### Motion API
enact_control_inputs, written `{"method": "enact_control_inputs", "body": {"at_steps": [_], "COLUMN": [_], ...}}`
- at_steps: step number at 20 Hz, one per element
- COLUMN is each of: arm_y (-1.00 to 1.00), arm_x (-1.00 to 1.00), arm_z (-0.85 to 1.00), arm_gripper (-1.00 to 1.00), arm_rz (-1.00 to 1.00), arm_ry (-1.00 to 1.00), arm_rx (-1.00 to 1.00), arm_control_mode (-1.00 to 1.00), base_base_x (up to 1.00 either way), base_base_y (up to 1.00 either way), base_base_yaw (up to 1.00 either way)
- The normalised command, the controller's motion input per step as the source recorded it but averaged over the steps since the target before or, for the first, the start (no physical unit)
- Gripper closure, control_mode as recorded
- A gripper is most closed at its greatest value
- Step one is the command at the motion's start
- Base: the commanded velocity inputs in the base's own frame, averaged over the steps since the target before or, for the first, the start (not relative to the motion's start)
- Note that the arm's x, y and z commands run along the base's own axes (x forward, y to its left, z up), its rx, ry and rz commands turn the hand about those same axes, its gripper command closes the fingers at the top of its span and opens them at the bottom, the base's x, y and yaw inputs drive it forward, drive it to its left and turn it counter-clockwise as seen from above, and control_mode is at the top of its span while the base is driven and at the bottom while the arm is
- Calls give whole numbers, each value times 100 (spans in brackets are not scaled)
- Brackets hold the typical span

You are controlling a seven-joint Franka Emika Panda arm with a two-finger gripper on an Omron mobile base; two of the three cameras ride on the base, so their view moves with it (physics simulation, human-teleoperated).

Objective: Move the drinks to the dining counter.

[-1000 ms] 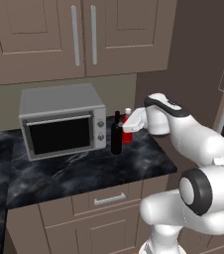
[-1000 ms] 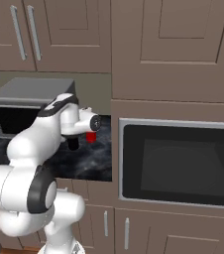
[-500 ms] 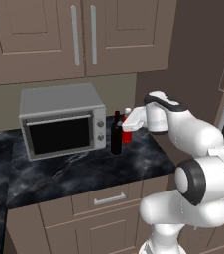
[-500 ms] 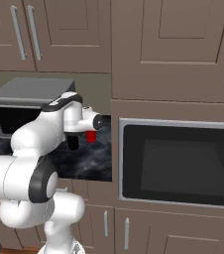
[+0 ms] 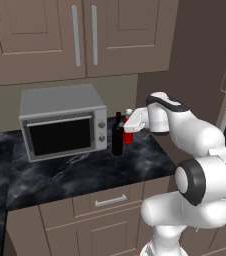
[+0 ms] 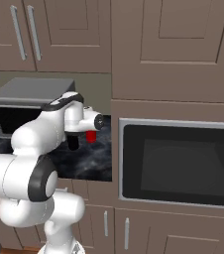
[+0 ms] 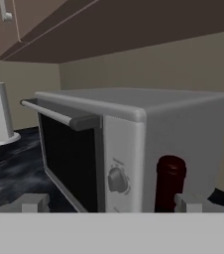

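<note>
Kitchen: toaster oven point(image 5: 63, 127) on marble counter point(image 5: 80, 172), wall cabinets point(image 5: 80, 37), built-in oven point(image 6: 178, 166).

Tall dark wine bottle point(image 5: 117, 141) upright at centre of left base view, on black marble top, just right of microwave; in hand view its dark red neck point(image 7: 169, 182) at lower right. Slim red bottle point(image 5: 128, 136) upright just right of it, partly hidden; red patch point(image 6: 90, 136) left of centre in right base view.

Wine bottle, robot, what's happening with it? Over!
Gripper open, level with the bottle tops, holding nothing. Wine bottle upright on the black counter, beside the toaster oven. Red bottle close beside it.
</note>
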Motion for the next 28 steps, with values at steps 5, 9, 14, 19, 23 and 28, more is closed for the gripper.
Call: {"method": "enact_control_inputs", "body": {"at_steps": [5,9,14,19,23,28], "arm_y": [0,13,9,9,10,6], "arm_x": [2,7,4,7,5,2], "arm_z": [-2,-2,-2,0,0,0], "arm_gripper": [-100,-100,-100,-100,-100,-100], "arm_rz": [0,0,0,0,0,0], "arm_ry": [0,0,0,0,0,1], "arm_rx": [0,0,0,0,0,0], "arm_control_mode": [-100,-100,-100,-100,-100,-100], "base_base_x": [0,0,0,0,0,0], "base_base_y": [0,0,0,0,0,0], "base_base_yaw": [0,0,0,0,0,0]}}
